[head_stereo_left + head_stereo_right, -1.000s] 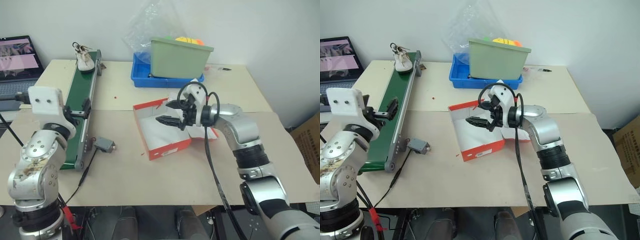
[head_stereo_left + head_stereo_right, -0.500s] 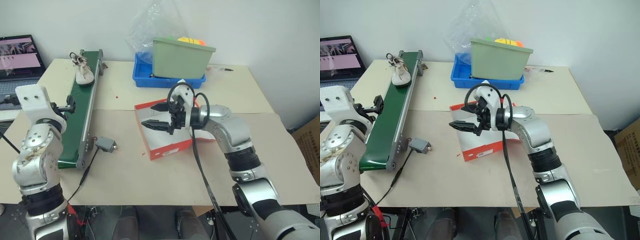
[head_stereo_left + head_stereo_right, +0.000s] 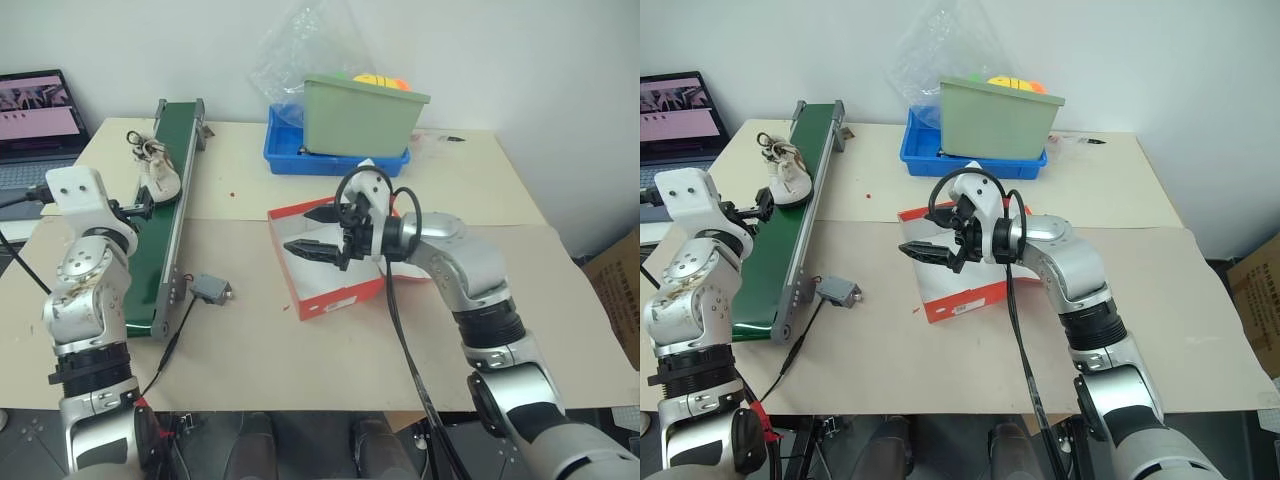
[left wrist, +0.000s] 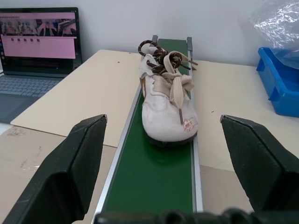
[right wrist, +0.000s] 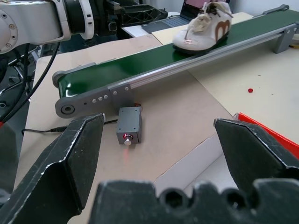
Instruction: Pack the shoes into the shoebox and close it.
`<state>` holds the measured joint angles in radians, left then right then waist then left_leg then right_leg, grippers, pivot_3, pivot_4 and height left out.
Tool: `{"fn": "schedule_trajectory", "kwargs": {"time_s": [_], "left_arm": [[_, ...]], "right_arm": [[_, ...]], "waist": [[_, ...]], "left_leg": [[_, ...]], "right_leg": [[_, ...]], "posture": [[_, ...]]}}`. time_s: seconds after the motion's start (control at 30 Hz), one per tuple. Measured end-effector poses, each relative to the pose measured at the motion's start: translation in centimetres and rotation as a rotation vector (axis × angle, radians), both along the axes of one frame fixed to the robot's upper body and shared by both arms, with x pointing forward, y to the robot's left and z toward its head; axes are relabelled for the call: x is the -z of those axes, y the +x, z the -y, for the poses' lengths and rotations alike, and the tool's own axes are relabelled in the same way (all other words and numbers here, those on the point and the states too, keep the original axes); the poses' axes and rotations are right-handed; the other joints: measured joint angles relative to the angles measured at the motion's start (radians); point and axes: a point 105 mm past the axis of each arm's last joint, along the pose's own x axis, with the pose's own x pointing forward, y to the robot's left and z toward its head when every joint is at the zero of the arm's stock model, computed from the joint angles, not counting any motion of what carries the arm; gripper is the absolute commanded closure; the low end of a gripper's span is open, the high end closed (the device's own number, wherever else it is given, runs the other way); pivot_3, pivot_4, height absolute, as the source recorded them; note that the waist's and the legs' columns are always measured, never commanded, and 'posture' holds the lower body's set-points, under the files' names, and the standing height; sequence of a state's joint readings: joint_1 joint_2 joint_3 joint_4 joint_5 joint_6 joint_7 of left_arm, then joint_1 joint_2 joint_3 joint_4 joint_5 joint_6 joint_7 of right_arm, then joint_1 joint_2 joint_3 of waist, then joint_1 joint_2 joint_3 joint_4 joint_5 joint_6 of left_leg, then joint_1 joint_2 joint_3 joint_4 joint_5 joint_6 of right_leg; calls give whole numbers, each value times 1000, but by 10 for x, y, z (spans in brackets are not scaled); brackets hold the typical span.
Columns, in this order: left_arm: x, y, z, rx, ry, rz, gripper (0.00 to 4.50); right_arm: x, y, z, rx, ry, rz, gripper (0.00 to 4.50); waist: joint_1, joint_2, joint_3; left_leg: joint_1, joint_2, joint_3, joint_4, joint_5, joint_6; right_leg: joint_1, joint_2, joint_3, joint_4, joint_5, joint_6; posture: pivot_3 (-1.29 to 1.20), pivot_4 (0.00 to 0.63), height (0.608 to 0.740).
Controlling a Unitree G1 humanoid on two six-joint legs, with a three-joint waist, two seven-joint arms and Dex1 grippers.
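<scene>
Shoe (image 3: 160, 172) on conveyor (image 3: 165, 230), left of shoebox (image 3: 330, 270); bin (image 3: 362, 115) behind.

A green conveyor belt (image 3: 165, 215) ran down the left of the frame, with a small grey box (image 3: 209, 290) on a cable near its lower end. At upper centre a green bin (image 3: 362, 114) sat in a blue tray (image 3: 290, 158), clear plastic (image 3: 300, 50) behind it; yellow-orange items, possibly fruit (image 3: 380, 81), showed inside. A laptop (image 3: 35, 130) stood at far left.
</scene>
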<state>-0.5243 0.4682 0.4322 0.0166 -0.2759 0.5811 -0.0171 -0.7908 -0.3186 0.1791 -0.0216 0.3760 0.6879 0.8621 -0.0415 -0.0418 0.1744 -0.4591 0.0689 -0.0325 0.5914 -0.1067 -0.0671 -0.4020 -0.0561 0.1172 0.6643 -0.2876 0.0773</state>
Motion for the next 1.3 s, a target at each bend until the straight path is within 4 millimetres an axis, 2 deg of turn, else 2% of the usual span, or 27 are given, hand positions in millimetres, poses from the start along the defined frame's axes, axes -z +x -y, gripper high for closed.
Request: {"fn": "schedule_trajectory", "kwargs": {"time_s": [0.17, 0.47, 0.6, 0.87, 0.97, 1.0, 1.07, 1.23, 1.3], "left_arm": [[3, 2, -3, -14, -27, 1, 342], [26, 7, -14, -48, -204, -67, 342], [40, 7, -13, -39, -249, -139, 1426], [49, 4, -7, -4, -345, -185, 4299], [46, 6, 0, 27, -410, -144, 4436], [43, 7, 3, 41, -424, -124, 4436], [22, 10, 14, 91, -443, -23, 4436], [-61, 5, 50, 272, -413, 260, 4436], [-78, 0, 70, 346, -399, 314, 4436]], "right_arm": [[4, 1, 4, 31, -9, -7, 23], [1, 1, 10, 57, -22, 6, 23], [0, 1, 11, 59, -23, 10, 0], [0, 3, 13, 81, -27, 15, 0], [0, 4, 14, 85, -30, 16, 0], [0, 4, 14, 85, -31, 16, 0], [0, 4, 14, 85, -30, 16, 0], [-7, 4, 12, 86, 42, -24, 0], [-11, 7, 13, 101, 111, -90, 0]], "waist": [[-1, 0, 0], [-2, 0, 0], [-1, 0, 0], [14, 0, 0], [22, 0, 0], [24, 0, 0], [26, -2, 1], [24, -3, 2], [22, -3, 2]], "left_leg": [[0, 0, 0, 0, 0, 0], [0, 0, 0, 0, 0, 0], [0, 0, 0, 0, 0, 0], [0, 0, 0, 1, 0, 0], [0, 0, 0, 0, 0, 0], [-1, 0, 0, 0, 0, 0], [-2, 0, 0, 1, 0, -1], [-2, 0, -1, 0, 0, -1], [-1, 0, -1, 1, 1, -1]], "right_leg": [[0, 0, 0, 0, 0, 0], [0, 0, 0, 0, 0, 0], [0, 0, 0, 0, 0, 0], [1, 0, -1, 0, 0, 0], [0, 0, -1, 0, 0, 0], [0, 0, -1, 0, 0, 0], [0, 0, -1, 0, 0, 0], [0, 0, -1, 0, 0, 0], [0, 0, -1, 0, 0, 0]], "posture": [[0, 150, 740], [0, 150, 740], [0, 150, 740], [0, 150, 740], [0, 150, 740], [0, 150, 740], [0, 150, 740], [0, 150, 740], [0, 150, 740]]}}
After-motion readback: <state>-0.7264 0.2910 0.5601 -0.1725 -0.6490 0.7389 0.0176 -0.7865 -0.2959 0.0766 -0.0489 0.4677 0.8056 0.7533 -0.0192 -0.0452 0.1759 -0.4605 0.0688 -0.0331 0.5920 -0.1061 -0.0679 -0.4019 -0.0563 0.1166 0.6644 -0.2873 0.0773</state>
